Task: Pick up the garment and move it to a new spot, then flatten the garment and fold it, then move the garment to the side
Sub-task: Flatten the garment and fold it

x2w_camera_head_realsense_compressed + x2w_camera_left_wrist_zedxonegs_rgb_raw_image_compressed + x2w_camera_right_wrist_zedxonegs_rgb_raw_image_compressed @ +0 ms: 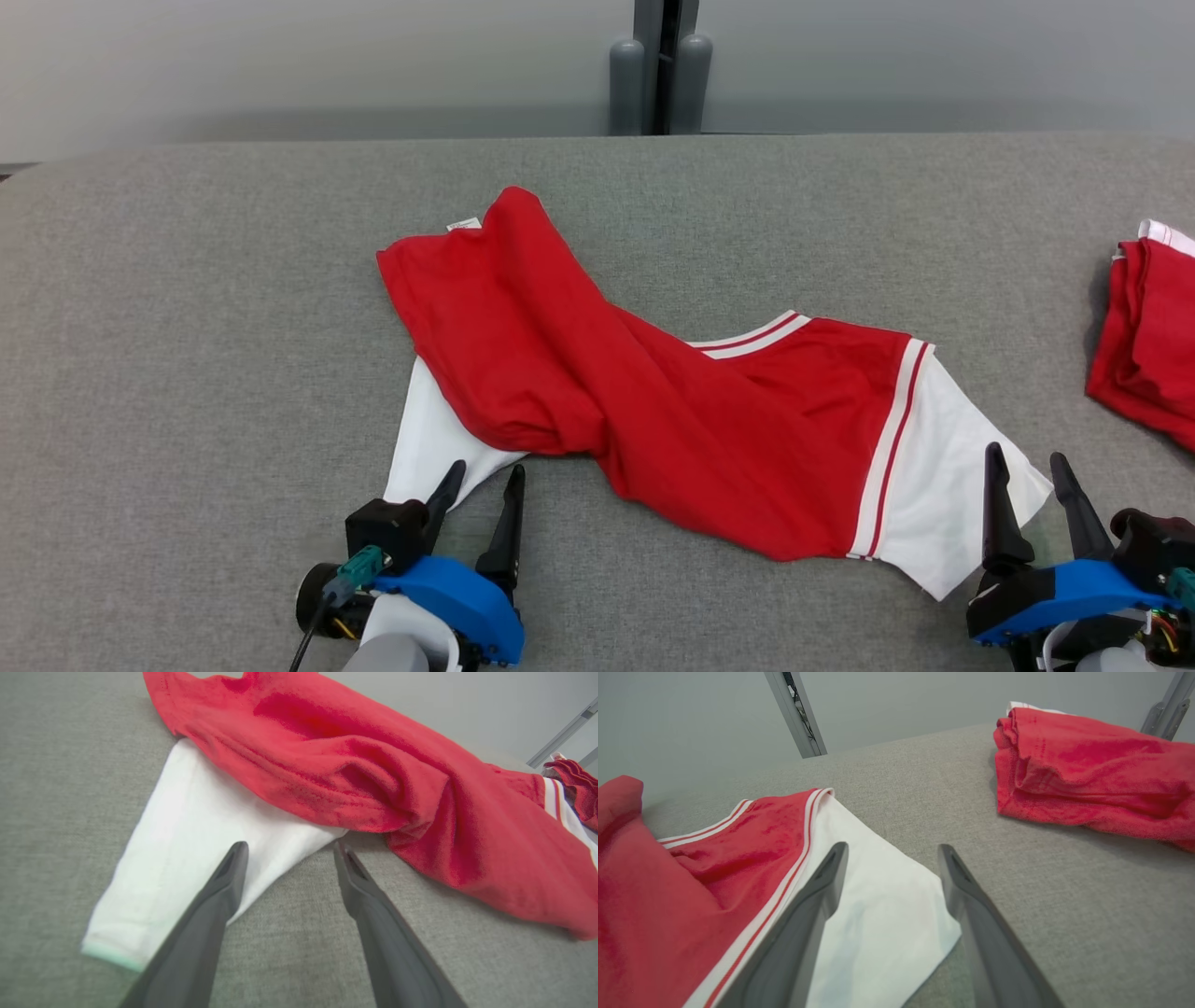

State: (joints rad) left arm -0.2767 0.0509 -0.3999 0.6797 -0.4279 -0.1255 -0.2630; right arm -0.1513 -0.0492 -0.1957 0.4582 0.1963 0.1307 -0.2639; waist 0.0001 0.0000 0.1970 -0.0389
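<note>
The left pincer stands at the lower left of the head view with its two dark fingers spread wide, and it has hold of nothing. The right pincer, at the lower right, is spread just as wide and is empty too. The garment, red with white sleeves and white stripes, lies crumpled on the grey table, between the two pincers and ahead of them. Its left sleeve reaches down to the left pincer, whose outer finger lies over the sleeve's edge. Its right sleeve lies at the inner side of the right pincer, with the inner finger over its corner. A second red cloth lies ahead of the right pincer toward its outer side, apart from the garment. In the left wrist view the left pincer is open. The left sleeve lies under and ahead of its left finger, and the red body of the garment is bunched ahead and to the right. Whether that finger touches the sleeve I cannot tell. In the right wrist view the right pincer is open, and the corner of the right sleeve lies between its fingers. The red part of the garment is to the left, and the second red cloth, folded, is ahead to the right.
</note>
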